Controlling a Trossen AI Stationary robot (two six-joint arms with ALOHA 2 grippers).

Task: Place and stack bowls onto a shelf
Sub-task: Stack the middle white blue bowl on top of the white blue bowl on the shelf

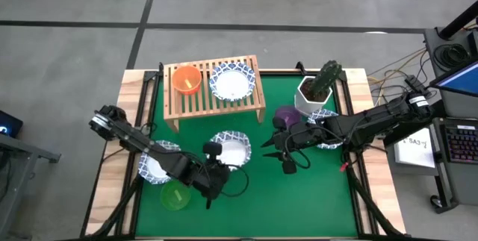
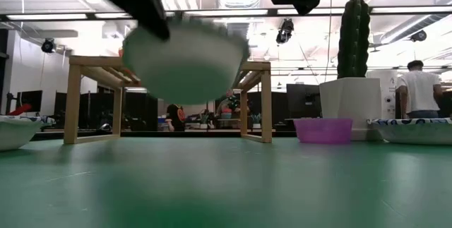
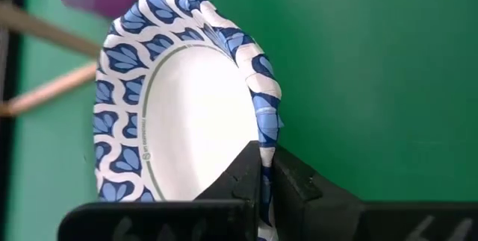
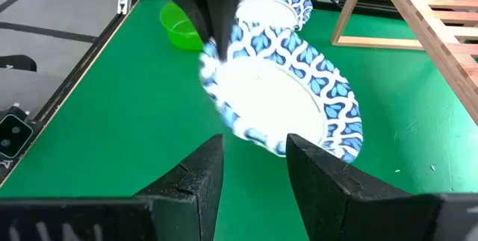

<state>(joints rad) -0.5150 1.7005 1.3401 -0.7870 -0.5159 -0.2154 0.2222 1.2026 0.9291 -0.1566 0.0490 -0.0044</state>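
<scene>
Patterned bowl (image 3: 187, 99) pinched in left hand (image 3: 263, 168); purple bowl (image 1: 287, 114), cactus pot (image 1: 320, 84) beyond.

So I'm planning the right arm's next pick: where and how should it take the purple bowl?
Grip the purple bowl by its rim, coming from above with one finger inside and one outside. It sits upright and open-topped, with thin low walls. Choose the rim side facing the open mat, since the white plant pot stands close behind. The right gripper, jaws open, waits nearby.
</scene>
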